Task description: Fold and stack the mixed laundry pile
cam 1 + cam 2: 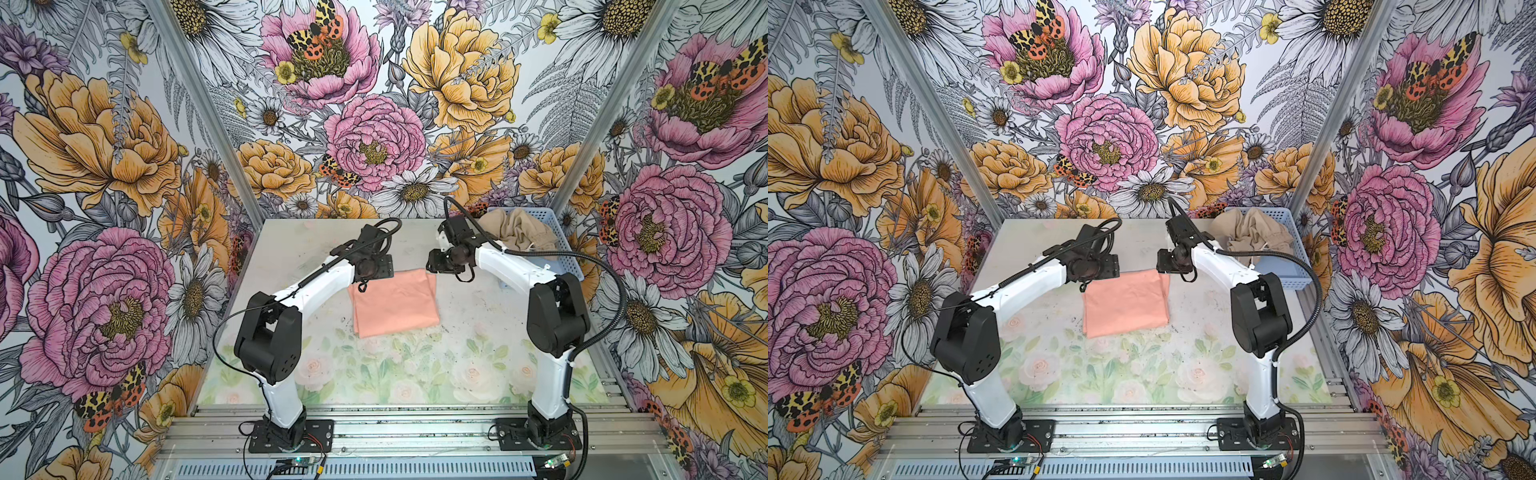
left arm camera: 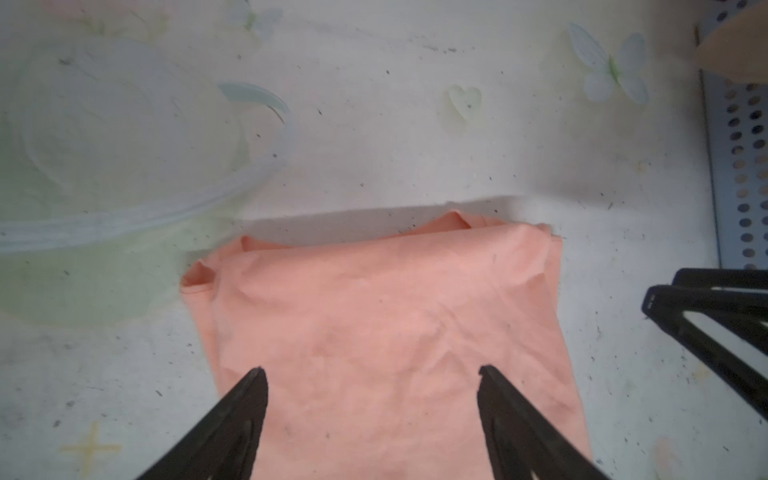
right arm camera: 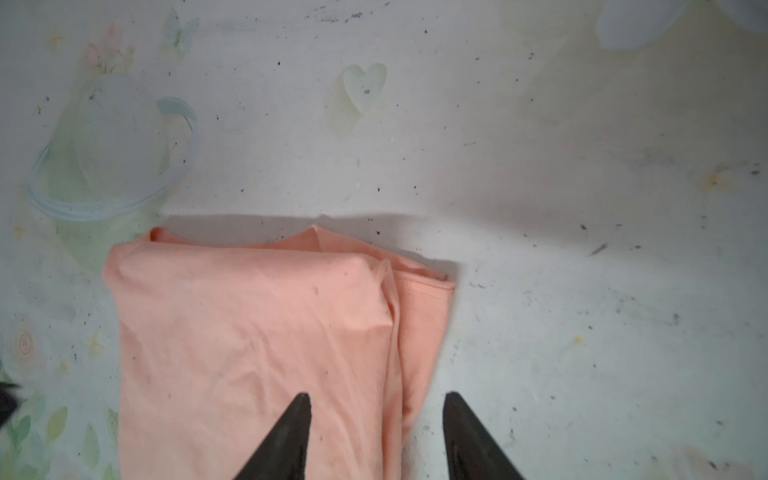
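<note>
**Peach shirt folded flat; both grippers spread at its far edge**

Risks, near to far. The strip of the pale floral-print table (image 1: pixel 478 299) nearest you holds no laundry. At mid-table lies the salmon-peach T-shirt (image 1: pixel 395 305), folded to a flat cloth rectangle and resting free. In the right wrist view its right flank shows stepped layers, not flush. My judgement is that any sideways drag there fans them out.

At the shirt's far edge the left gripper (image 2: pixel 370 374) hangs over the cloth, jaws spread, holding nothing. The right gripper (image 3: pixel 376 399) is also spread and empty, straddling that layered right edge. If you pull away at a slant, a fingertip could snag the top layer and peel the fold open. Rise straight.

Farthest, in the right corner, the crumpled beige-tan garment with a white drawstring (image 1: pixel 519 232) sits heaped in the light blue perforated plastic basket (image 1: pixel 544 216). When you lift it, the drawstring may catch in the holes and tug the basket along.

Heading: the folded shirt is close to square. I judge its long axis runs near to far, turned slightly so the right side sits farther away. Collar, hem and graphic are hidden, so you cannot tell which end leads.
</note>
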Robot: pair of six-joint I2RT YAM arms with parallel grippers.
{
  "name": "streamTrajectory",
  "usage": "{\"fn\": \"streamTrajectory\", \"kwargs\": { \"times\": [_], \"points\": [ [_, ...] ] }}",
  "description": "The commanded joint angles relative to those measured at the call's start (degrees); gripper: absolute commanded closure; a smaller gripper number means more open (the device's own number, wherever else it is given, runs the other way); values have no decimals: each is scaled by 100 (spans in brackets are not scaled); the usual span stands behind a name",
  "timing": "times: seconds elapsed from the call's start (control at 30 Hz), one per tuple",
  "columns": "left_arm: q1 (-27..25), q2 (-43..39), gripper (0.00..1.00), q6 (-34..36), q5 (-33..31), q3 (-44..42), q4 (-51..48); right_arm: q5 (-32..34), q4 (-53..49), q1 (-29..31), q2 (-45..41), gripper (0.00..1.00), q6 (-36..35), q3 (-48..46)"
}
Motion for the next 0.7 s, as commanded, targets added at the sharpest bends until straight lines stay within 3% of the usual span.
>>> {"fn": "streamTrajectory", "kwargs": {
  "times": [0.0, 0.2, 0.37, 0.5, 0.67],
  "points": [
    [-356, 479, 16, -563, -146, 21, -308, 251, 61, -103, -537, 44, -78, -441],
    [-905, 1211, 11, -892, -52, 379, -539, 307, 60, -290, -1253, 41, -144, -1255],
    [-1099, 1508, 11, -996, 106, 154, -713, 324, 66, -391, -1627, 40, -159, -1628],
    [-1002, 1525, 11, -771, -167, -118, -899, 250, 70, -387, -1751, 39, -139, -1725],
    [-350, 1299, 10, 29, -420, -550, -1017, 141, 68, -393, -1926, 39, -81, -1749]
  ]
}}
